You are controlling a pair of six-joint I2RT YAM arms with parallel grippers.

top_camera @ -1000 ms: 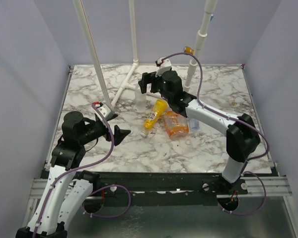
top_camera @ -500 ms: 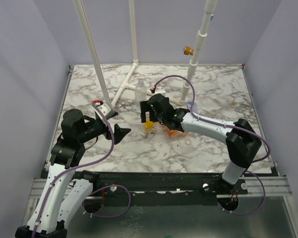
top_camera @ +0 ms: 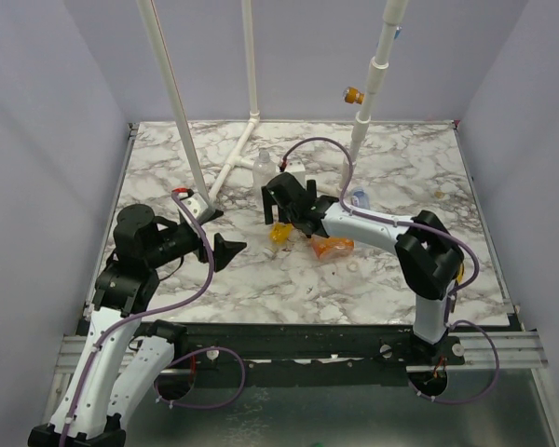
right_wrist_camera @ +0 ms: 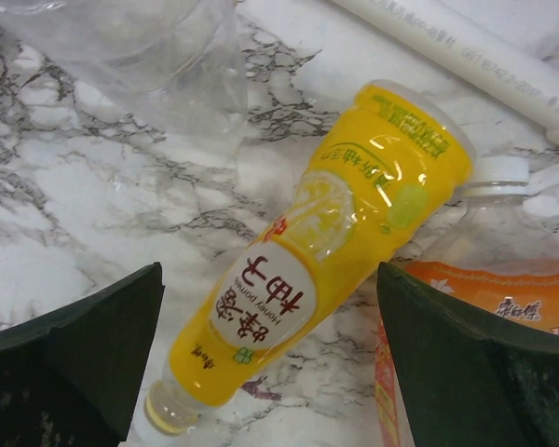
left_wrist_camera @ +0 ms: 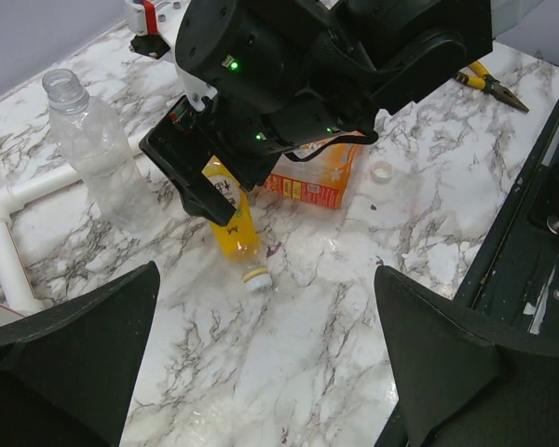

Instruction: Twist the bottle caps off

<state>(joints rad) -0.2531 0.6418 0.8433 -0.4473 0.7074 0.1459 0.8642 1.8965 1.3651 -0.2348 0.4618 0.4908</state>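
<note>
A slender yellow-orange bottle (top_camera: 281, 233) lies on the marble; its whitish cap (left_wrist_camera: 256, 277) is on and points toward the left arm. My right gripper (right_wrist_camera: 269, 270) is open just above this bottle (right_wrist_camera: 326, 242), one finger on each side, not touching it. A squat orange bottle (top_camera: 333, 246) lies beside it with its white cap (right_wrist_camera: 500, 169) on. A small clear bottle (left_wrist_camera: 98, 149) stands upright with an open neck. A blue-labelled bottle (top_camera: 357, 198) is mostly hidden behind the right arm. A loose cap (left_wrist_camera: 382, 171) lies on the table. My left gripper (top_camera: 225, 251) is open and empty.
A white pipe frame (top_camera: 233, 163) lies at the back, with upright pipes and a yellow-orange knob (top_camera: 353, 94). Pliers (left_wrist_camera: 489, 84) lie far right. The black front rail (left_wrist_camera: 540, 233) borders the table.
My right gripper has come forward from the back of the table and down over the yellow-orange bottle. The orange bottle has shifted slightly. The left arm has not moved.
</note>
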